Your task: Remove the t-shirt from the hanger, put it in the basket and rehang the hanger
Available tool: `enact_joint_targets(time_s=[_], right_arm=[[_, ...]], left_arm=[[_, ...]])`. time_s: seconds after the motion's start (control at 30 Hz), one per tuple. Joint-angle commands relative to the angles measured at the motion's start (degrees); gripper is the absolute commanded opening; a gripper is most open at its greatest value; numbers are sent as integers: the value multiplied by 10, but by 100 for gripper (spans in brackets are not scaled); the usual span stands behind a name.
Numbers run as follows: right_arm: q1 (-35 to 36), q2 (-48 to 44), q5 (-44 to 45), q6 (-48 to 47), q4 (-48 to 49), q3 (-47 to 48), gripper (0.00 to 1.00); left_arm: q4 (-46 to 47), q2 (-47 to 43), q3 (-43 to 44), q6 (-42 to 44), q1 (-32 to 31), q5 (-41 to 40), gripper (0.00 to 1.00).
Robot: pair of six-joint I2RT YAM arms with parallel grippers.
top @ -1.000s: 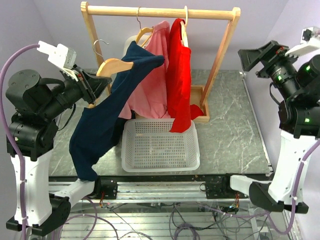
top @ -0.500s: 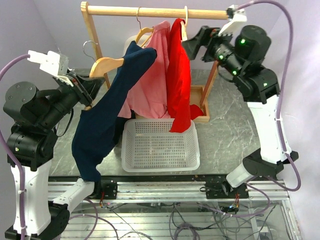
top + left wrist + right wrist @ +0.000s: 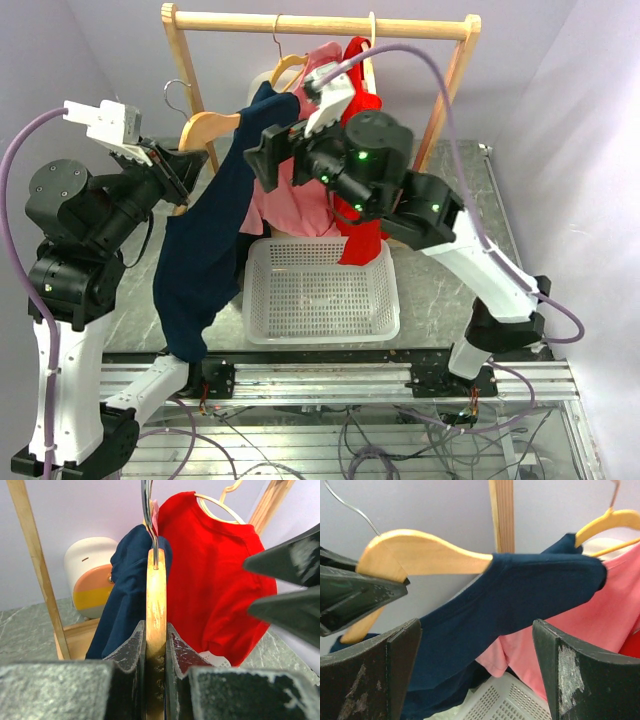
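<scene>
A navy t-shirt (image 3: pixel 205 240) hangs from one arm of a wooden hanger (image 3: pixel 212 130) and droops down over the table's left side. My left gripper (image 3: pixel 185 170) is shut on the hanger's bare left end; the left wrist view shows the fingers (image 3: pixel 131 647) clamped on the wood (image 3: pixel 155 605). My right gripper (image 3: pixel 262 160) is open and empty, close to the shirt's shoulder. In the right wrist view the navy t-shirt (image 3: pixel 520 600) and the hanger (image 3: pixel 415 555) lie beyond the spread fingers (image 3: pixel 570 675).
A wooden rack (image 3: pixel 320 22) holds a pink shirt (image 3: pixel 300 190) and a red shirt (image 3: pixel 358 150) on hangers. A white perforated basket (image 3: pixel 320 290) sits in front of it. A round white, orange and yellow object (image 3: pixel 92 575) stands behind the rack.
My right arm has swung from the far right across the rack to the navy shirt's shoulder. The left gripper with the hanger has shifted slightly left.
</scene>
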Motion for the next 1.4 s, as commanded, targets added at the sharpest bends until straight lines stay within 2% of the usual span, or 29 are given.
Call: enact_joint_targets(time_s=[0.0, 0.37, 0.6, 0.83, 0.9, 1.0, 1.03, 1.07, 1.17, 1.37], right_arm=[[13, 7, 54, -20, 70, -38, 92], [14, 29, 72, -16, 159, -97, 92], [14, 62, 81, -19, 172, -81, 92], [13, 71, 100, -18, 192, -102, 82], [13, 66, 105, -17, 204, -116, 75], [14, 52, 111, -19, 222, -138, 58], [14, 46, 112, -21, 229, -145, 30], [13, 40, 122, -22, 234, -153, 9], [14, 30, 142, -34, 244, -164, 0], [14, -5, 161, -55, 243, -174, 0]], left_arm=[[55, -9, 0, -9, 1, -15, 7], [57, -19, -20, -13, 1, 3, 7], [72, -31, -35, -24, 1, 18, 7], [73, -36, -39, -27, 1, 27, 7], [71, -36, -38, -27, 1, 27, 7], [61, -35, -34, -21, 1, 21, 7], [57, -35, -32, -19, 1, 18, 7], [53, -35, -30, -16, 1, 18, 7], [44, -34, -22, -11, 1, 16, 7], [0, -32, 14, 22, 1, -14, 7]])
